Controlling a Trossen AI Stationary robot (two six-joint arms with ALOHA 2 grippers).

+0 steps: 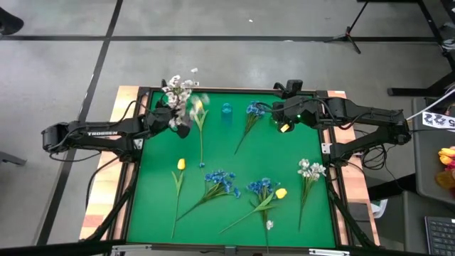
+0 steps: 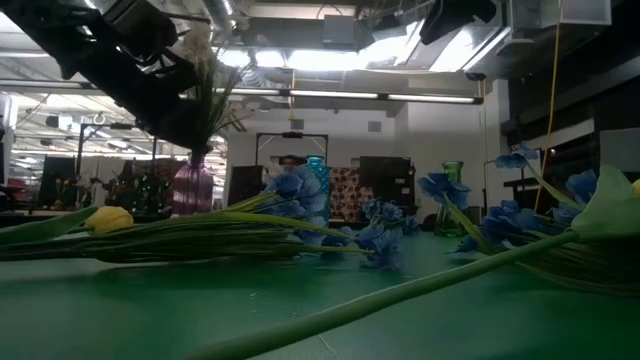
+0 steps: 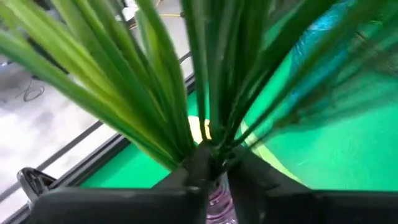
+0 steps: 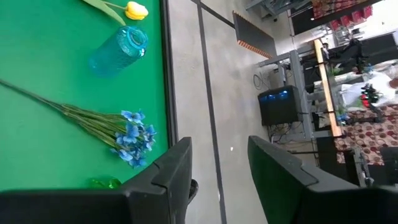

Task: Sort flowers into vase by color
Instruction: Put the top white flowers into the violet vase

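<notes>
A bunch of white flowers [image 1: 179,91] stands in a purple vase [image 2: 193,187] at the table's far left. Its green stalks [image 3: 186,74] fan up out of the vase's neck [image 3: 217,208]. My left gripper [image 3: 214,171] is shut on the stalks just above that neck. My right gripper [image 4: 219,171] hangs open above the table's far right side, with nothing between its fingers. A blue vase [image 1: 227,112] stands at the far middle. Blue flowers [image 1: 254,110] and a yellow tulip [image 1: 200,107] lie flat on the green mat on either side of it. My left gripper pinches the bundle of green stalks [image 3: 211,149] between its two fingers, right above the purple vase's mouth. The fingers [image 3: 186,177] come from the table's left, slanting down, and lie across the stalks. The stalks stand nearly upright, their lower ends inside the vase.
More stems lie on the green mat [image 1: 234,153]: a yellow tulip [image 1: 180,164], blue flowers [image 1: 222,181], blue and yellow flowers [image 1: 269,190] and white flowers [image 1: 310,169]. A green vase [image 2: 452,185] stands at the far right.
</notes>
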